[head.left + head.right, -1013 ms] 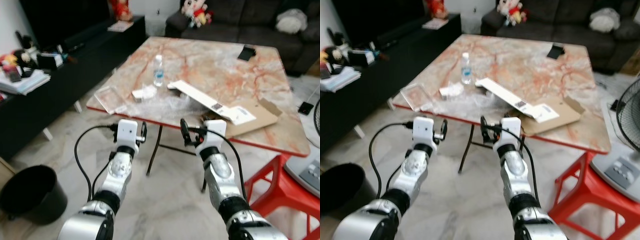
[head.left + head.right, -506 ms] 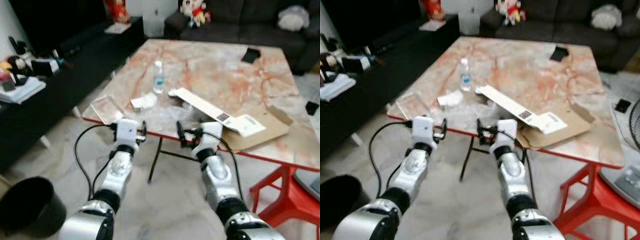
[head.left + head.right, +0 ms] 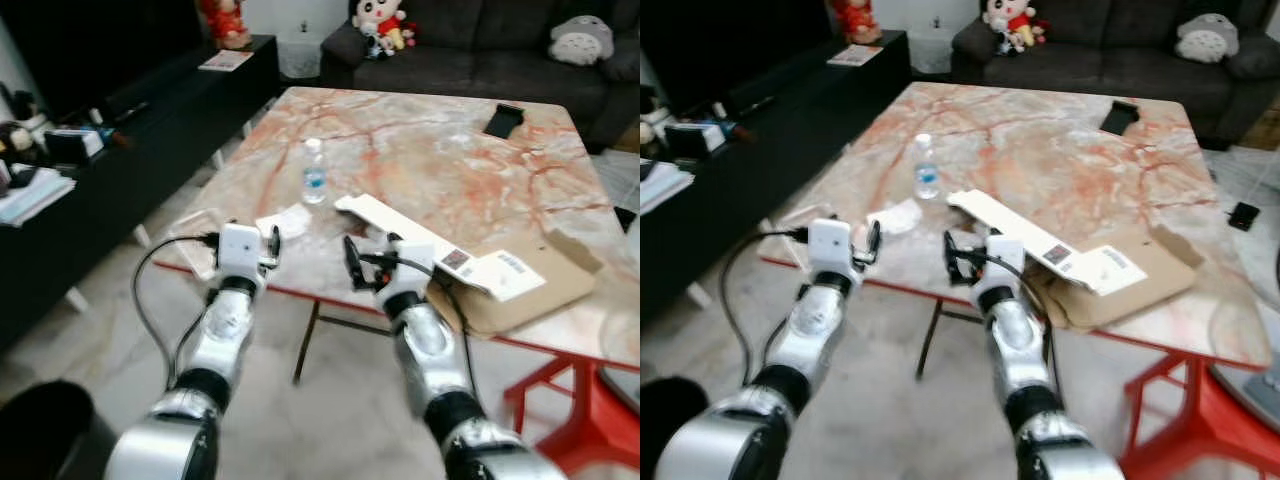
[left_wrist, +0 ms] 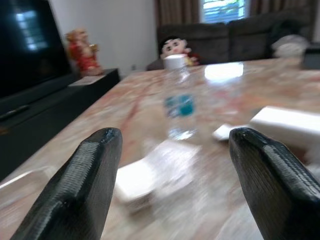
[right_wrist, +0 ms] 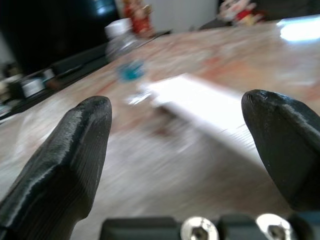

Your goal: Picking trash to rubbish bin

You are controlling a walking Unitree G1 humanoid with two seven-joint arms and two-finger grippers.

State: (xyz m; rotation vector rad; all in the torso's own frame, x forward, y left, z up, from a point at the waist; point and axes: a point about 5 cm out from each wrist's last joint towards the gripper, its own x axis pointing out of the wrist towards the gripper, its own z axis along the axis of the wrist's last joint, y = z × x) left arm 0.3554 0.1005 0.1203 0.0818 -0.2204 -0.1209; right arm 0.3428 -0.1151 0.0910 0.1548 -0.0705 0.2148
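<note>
Both grippers, left gripper (image 3: pixel 272 243) and right gripper (image 3: pixel 352 266), sit spread wide at the table (image 3: pixel 420 150) edge, presumably lining up on the bottle (image 3: pixel 314 172).

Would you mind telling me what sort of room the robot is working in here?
Most likely a home living room: a dark sofa with soft toys stands behind a marble-patterned table, and a long black TV cabinet runs along the robot's left side.

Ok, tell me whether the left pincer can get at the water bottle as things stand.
Probably yes: the left pincer is open at the table edge, aimed at the water bottle; only low crumpled wrappers lie between.
</note>
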